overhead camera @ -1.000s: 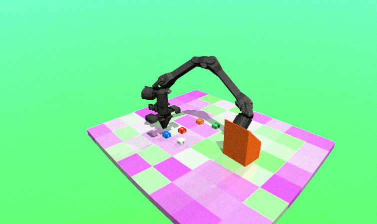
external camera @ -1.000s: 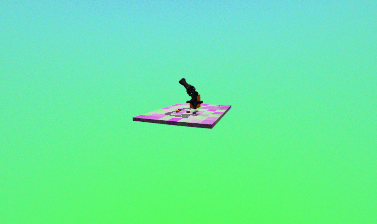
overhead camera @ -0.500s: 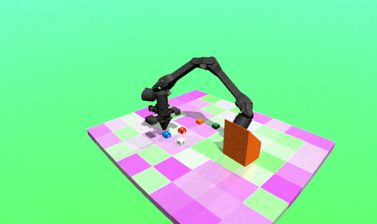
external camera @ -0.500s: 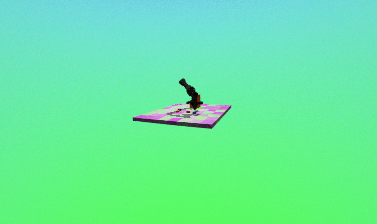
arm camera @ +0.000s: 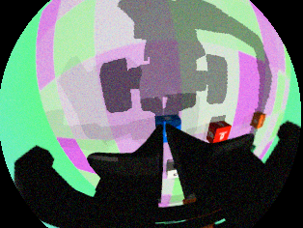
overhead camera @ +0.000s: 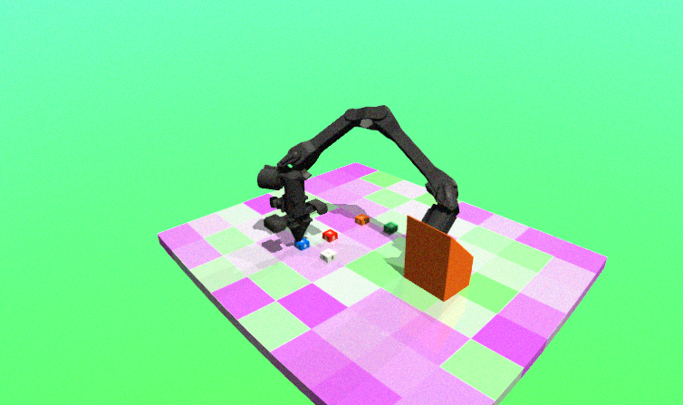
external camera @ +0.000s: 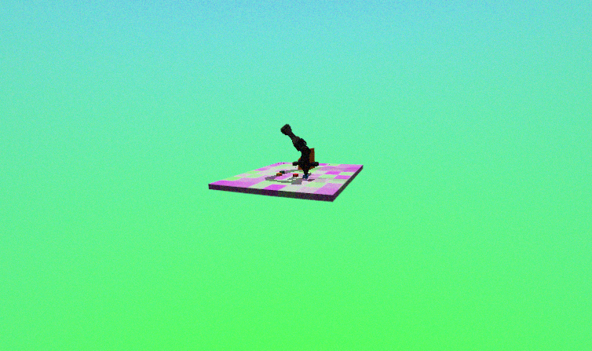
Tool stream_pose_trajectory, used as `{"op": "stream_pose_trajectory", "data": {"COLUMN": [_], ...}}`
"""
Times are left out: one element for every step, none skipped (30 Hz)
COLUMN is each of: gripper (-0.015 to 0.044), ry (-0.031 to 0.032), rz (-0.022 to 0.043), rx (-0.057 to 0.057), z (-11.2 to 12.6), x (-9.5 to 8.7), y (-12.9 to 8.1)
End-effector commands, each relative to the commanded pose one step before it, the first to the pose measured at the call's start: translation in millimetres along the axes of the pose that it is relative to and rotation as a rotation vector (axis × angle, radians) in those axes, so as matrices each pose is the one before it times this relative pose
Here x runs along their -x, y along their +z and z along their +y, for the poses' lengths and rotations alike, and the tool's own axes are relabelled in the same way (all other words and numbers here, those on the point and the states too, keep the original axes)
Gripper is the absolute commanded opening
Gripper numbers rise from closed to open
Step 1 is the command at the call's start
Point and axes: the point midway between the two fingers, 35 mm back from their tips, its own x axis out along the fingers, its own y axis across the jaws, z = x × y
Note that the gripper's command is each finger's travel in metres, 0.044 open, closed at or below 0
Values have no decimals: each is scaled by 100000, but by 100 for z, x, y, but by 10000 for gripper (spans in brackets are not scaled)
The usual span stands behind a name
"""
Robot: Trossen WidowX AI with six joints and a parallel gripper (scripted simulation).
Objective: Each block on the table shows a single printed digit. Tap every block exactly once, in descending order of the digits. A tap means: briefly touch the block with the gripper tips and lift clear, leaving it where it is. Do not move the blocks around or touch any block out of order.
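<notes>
The dark parallel-jaw gripper (overhead camera: 297,236) points straight down, its long axis upright. Its two fingers are drawn together into a narrow point with nothing between them. The tip sits at the far-left upper edge of the small blue cube block (overhead camera: 302,245); from the top view I cannot tell whether it touches the block. In the wrist view the closed gripper (arm camera: 168,137) ends just short of the blue cube (arm camera: 166,121), of which only a thin strip shows past the fingertips.

The blue block rests flat on the pink, green and white checkered table (overhead camera: 242,294), in its left-far part. As a cube it has no long axis. It carries a white mark on top, too small to read.

There are five small cubes, one of each colour:
- Blue, at the gripper.
- Red (overhead camera: 329,235), just right of the blue one and slightly farther.
- White (overhead camera: 328,255), near the blue one, to its right and nearer.
- Orange (overhead camera: 360,219), farther right.
- Dark green (overhead camera: 390,227), farthest right.

All stand apart from each other. The wrist view also shows the red cube (arm camera: 218,130) and the orange one (arm camera: 259,118).

One large orange slanted-top box (overhead camera: 436,259) stands right of the cubes, hiding the base of the black jointed arm (overhead camera: 382,123), which arches over them.
</notes>
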Motion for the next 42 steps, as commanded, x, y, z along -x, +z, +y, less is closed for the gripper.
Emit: {"op": "stream_pose_trajectory", "data": {"gripper": [20,20,20,20,20,20,20,20,20,20,20,20,20,20,20,20,20,20,20,20,20,20,20,20,20,20,20,20,20,20,20,20,20,20,20,20,20,20,20,20,20,20], "ry": [-772,0,698,-205,-235,-85,0,0,0,47,124,153,104,17,-17,-10,0,0,0,0,0,0,0,0,47,134,204,217,181,146,110,75,40,5,-30,-64,-98,-132,-165,-198,-230,-262], "rz": [251,0,-213,90,89,30,0,0,0,-11,-24,-14,20,36,28,11,0,0,0,0,0,0,0,0,-1,-4,-9,-13,-15,-16,-15,-13,-9,-4,3,11,20,31,43,57,72,89], "rx": [550,0,-385,171,165,54,0,0,0,8,21,24,14,2,-3,-2,0,0,0,0,0,0,0,0,20,59,92,102,92,82,72,63,54,45,37,30,23,16,10,4,-1,-6], "z": [-109,0,118,-18,-33,-15,0,0,0,20,53,62,29,-19,-30,-13,0,0,0,0,0,0,0,0,-247,-741,-1236,-1503,-1496,-1484,-1468,-1447,-1422,-1393,-1359,-1322,-1281,-1236,-1188,-1137,-1083,-1026], "x": [-333,0,637,1024,1031,345,0,0,0,325,981,1651,2149,1689,1018,340,0,0,0,0,0,0,0,0,51,146,226,246,214,183,153,123,93,64,36,8,-19,-45,-71,-96,-121,-144], "y": [-154,0,123,-29,-56,-25,0,0,0,37,92,89,0,-89,-91,-36,0,0,0,0,0,0,0,0,15,35,20,-40,-111,-181,-250,-319,-386,-451,-514,-576,-635,-691,-744,-795,-842,-886]}}
